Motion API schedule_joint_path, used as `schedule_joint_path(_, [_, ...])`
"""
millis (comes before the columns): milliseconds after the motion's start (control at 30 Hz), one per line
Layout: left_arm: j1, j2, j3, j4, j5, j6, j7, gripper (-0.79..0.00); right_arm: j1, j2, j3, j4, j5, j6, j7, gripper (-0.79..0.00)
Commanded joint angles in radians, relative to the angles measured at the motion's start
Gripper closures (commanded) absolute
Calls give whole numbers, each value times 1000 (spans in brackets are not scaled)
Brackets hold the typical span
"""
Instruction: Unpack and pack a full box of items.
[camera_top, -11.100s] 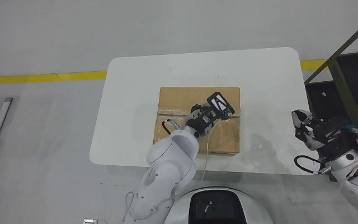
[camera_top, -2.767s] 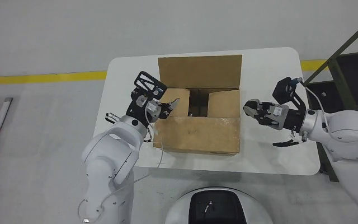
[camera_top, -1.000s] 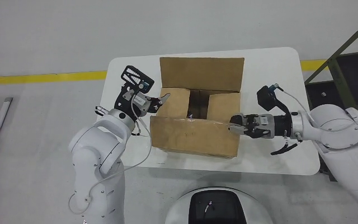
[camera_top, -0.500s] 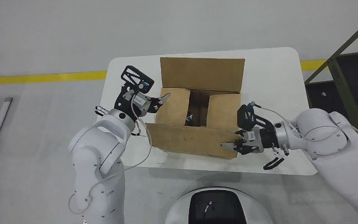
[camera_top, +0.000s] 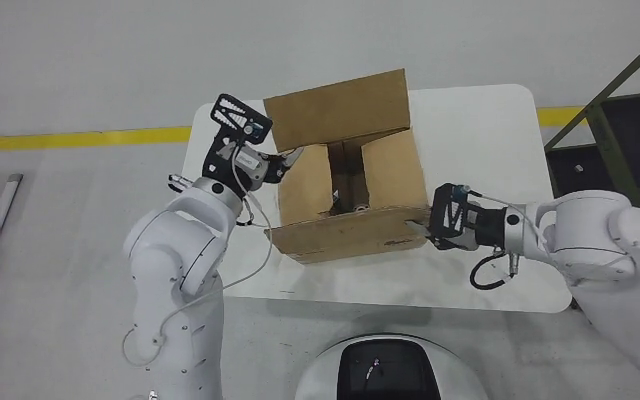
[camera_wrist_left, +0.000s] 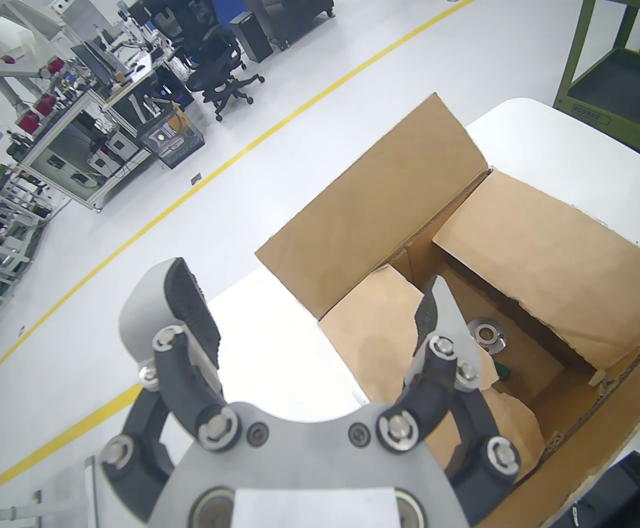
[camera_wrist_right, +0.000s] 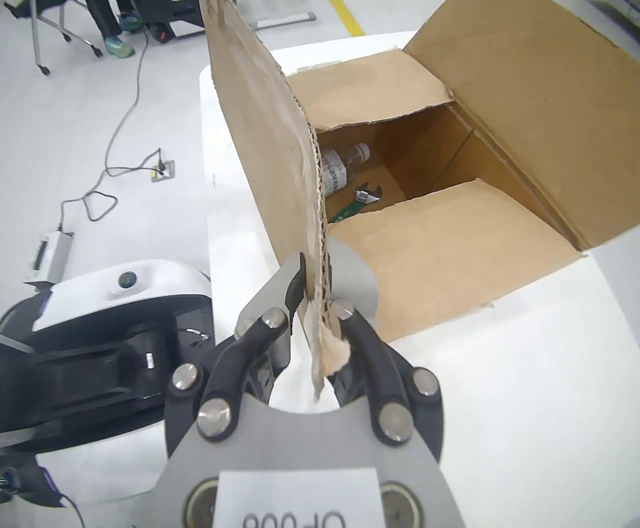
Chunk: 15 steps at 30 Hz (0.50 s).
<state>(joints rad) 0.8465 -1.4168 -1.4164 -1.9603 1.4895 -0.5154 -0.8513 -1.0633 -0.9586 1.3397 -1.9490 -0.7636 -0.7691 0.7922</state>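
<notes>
A brown cardboard box stands open and askew in the middle of the white table. My right gripper is at the box's right front corner, shut on the edge of the near flap, which stands upright between its fingers. My left gripper hovers open just off the box's left side, over the left inner flap. Inside lie a clear bottle, a green-handled wrench and a round metal disc.
The far flap is folded back and stands tilted outward. Bare table shows to the right of the box and along the front edge. A dark green rack stands beyond the table's right end.
The box has swung counter-clockwise and shifted toward the back, with its near flap in my right gripper. The right gripper moved alongside; the left gripper rose and moved back.
</notes>
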Motion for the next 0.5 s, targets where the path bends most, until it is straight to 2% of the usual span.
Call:
schedule_joint_path(0, [-13,0,28,19,3,-2,-28,-785,-14,1,3,-4,-31,-6,-33,0])
schedule_joint_path(200, [-34,3,88,48,-34,-52,-97,-785,-53,6,29,-17,-77,-23,-121,-15])
schedule_joint_path(300, [-35,6,107,50,-72,-97,-136,-785,-70,9,41,-19,-85,-32,-149,-148])
schedule_joint_path(467, [-29,16,135,33,-147,-198,-199,-785,-90,13,64,-16,-63,-30,-189,-311])
